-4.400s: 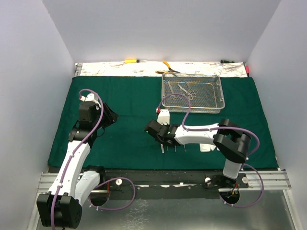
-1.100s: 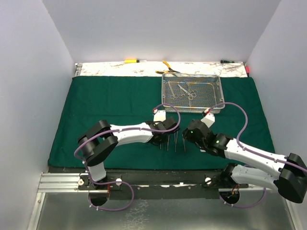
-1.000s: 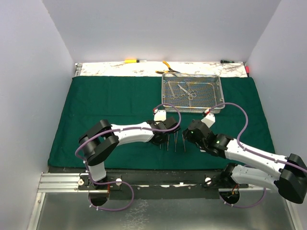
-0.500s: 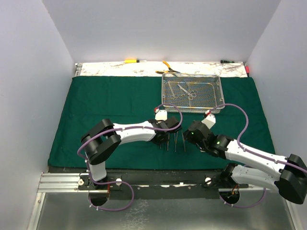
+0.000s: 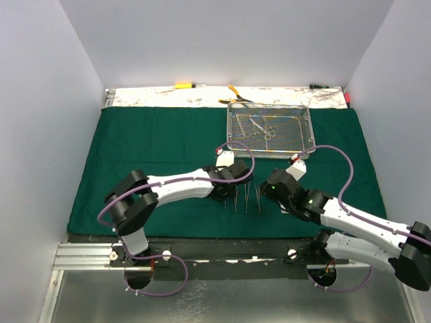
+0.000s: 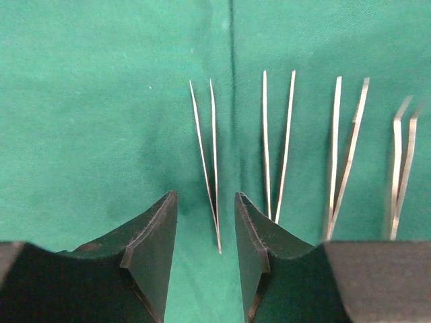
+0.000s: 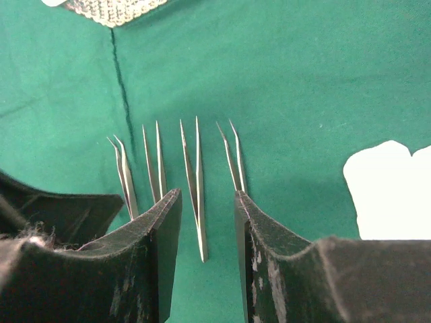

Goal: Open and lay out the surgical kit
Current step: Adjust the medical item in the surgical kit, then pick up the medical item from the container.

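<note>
- Farthest left, the large dark green cloth wrap (image 5: 155, 145) lies unfolded and flat over most of the table (image 5: 148, 98). A white marbled strip of the table shows beyond the cloth's far edge.
- On that strip a yellow-handled screwdriver (image 5: 183, 85) lies left of centre. The yellow-handled pliers (image 5: 237, 95) lie further right, just beyond the tray's far left corner.
- The left arm reaches rightward across the near part of the cloth. The left end effector (image 5: 232, 190) (image 6: 205, 198) sits low at the left end of the row of instruments.
- Its two dark fingers (image 6: 151, 242) stand spread. The thinnest, needle-pointed pair lies on the cloth in the gap, with green showing on both sides of it, so nothing is pinched.
- Four pairs of slim silver tweezers (image 5: 246, 200) (image 6: 277, 145) lie side by side on the cloth near its near edge, roughly parallel and apart from one another.
- The right end effector (image 5: 266, 194) (image 7: 207, 195) comes in from the right, low at the right end of that row. Its fingers (image 7: 161, 256) are spread too, and one broader pair lies flat between them, untouched on either side.
- The rectangular wire-mesh steel tray (image 5: 269, 152) lies flat on the far right-of-centre part of the cloth. Small silver scissor-like clamps (image 5: 259, 128) lie inside it, toward its left half.
- A flat white patch (image 7: 387, 185) lies on the cloth right of the row, cut off by the right wrist view's edge. What it is cannot be told.
</note>
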### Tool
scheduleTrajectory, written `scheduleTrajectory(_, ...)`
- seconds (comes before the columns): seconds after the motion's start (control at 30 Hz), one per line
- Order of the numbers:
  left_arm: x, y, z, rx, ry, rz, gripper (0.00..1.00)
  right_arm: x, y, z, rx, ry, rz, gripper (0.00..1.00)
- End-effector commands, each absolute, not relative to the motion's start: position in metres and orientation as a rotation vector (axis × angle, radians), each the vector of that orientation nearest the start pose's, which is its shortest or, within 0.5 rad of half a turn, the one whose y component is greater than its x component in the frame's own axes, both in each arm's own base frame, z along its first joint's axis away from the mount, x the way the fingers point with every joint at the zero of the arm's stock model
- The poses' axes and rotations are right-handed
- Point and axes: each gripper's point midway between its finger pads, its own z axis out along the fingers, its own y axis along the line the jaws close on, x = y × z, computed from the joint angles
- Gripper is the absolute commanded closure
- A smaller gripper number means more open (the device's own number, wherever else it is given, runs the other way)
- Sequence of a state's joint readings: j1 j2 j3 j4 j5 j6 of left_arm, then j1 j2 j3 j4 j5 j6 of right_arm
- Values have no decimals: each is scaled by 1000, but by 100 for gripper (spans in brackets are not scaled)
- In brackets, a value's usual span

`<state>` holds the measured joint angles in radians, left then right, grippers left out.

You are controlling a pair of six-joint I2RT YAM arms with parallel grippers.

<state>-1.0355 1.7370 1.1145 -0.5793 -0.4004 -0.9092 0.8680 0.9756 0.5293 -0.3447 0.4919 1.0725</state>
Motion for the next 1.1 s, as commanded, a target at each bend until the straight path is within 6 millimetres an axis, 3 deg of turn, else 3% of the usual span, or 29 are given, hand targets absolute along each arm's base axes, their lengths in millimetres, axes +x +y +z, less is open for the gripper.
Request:
scheduleTrajectory(0.0, 237, -289, 94, 44, 2478, -185, 58, 223, 151, 110, 510, 2164, 330, 59)
scheduleTrajectory(0.1, 249, -278, 117, 20, 2432, -216, 57, 230, 146, 125, 466, 2114, 294, 56)
scheduleTrajectory(0.2, 268, -261, 138, -18, 2392, -234, 56, 252, 148, 161, 394, 2028, 229, 41)
scheduleTrajectory(0.33, 300, -236, 157, -73, 2365, -269, 56, 303, 162, 204, 287, 1996, 148, 35)
scheduleTrajectory(0.47, 326, -211, 171, -64, 2326, -220, 56, 363, 171, 219, 232, 2040, 158, 35)
scheduleTrajectory(0.57, 340, -195, 171, -64, 2326, -194, 56, 404, 182, 217, 148, 2089, 226, 38)
scheduleTrajectory(0.7, 351, -179, 162, -112, 2364, -215, 56, 444, 201, 199, 48, 2141, 357, 44)
scheduleTrajectory(0.87, 358, -178, 148, -179, 2441, -347, 57, 484, 235, 173, -106, 2203, 408, 48)
scheduleTrajectory(0.97, 362, -180, 136, -178, 2484, -372, 59, 503, 252, 151, -214, 2248, 419, 51)
scheduleTrajectory(1.0, 363, -179, 132, -172, 2496, -369, 59, 509, 253, 133, -228, 2285, 392, 53)
scheduleTrajectory(1.07, 366, -176, 128, -165, 2505, -357, 60, 520, 250, 117, -227, 2328, 328, 56)
